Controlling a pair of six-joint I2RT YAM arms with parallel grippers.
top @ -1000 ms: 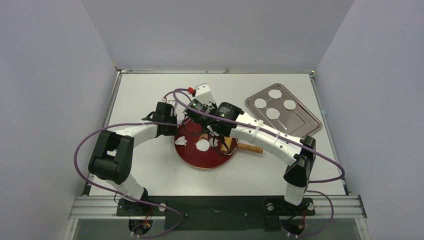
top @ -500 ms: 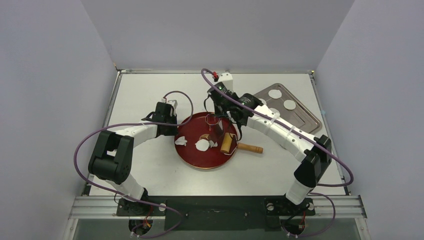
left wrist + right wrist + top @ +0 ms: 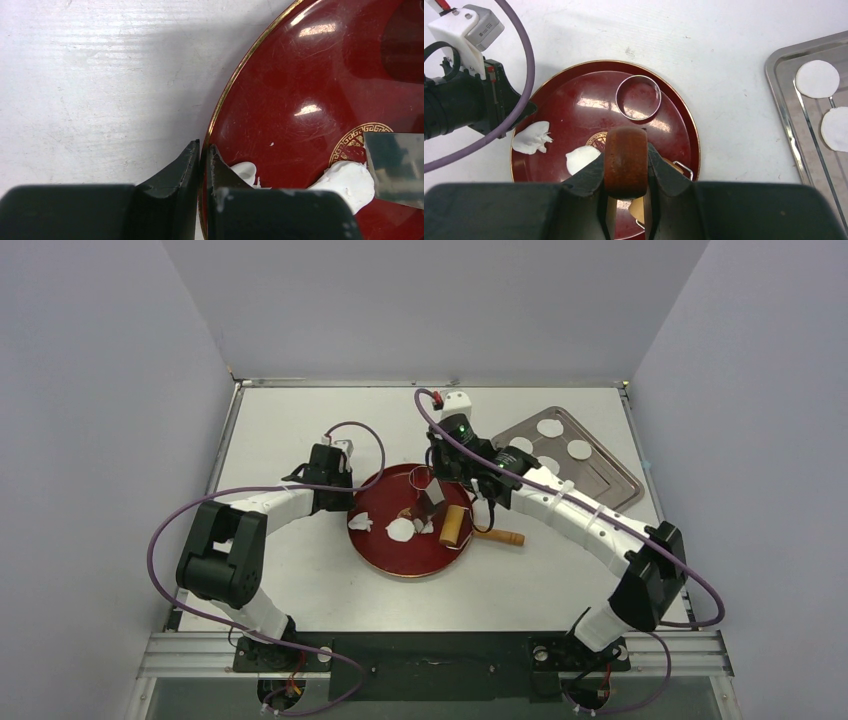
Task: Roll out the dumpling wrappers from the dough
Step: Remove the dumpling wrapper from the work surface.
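A red plate (image 3: 410,558) holds the dough: a rounded lump (image 3: 402,530) (image 3: 583,159) near its middle and a ragged scrap (image 3: 361,523) (image 3: 530,138) at its left. My left gripper (image 3: 202,150) is shut on the plate's left rim. My right gripper (image 3: 625,155) is shut on the brown wooden handle of a scraper (image 3: 625,162), and its metal blade (image 3: 395,167) stands just right of the lump. Dumpling wrappers (image 3: 549,427) (image 3: 817,79) lie as white discs on a steel tray (image 3: 605,485) at the back right, partly hidden by my right arm.
A metal ring cutter (image 3: 638,98) sits on the far part of the plate. A wooden rolling pin (image 3: 470,530) lies across the plate's right rim, its handle on the table. Grey walls enclose the white table on three sides.
My right gripper, holding the scraper, swung back and to the right, to the plate's far edge. The left gripper has not moved.
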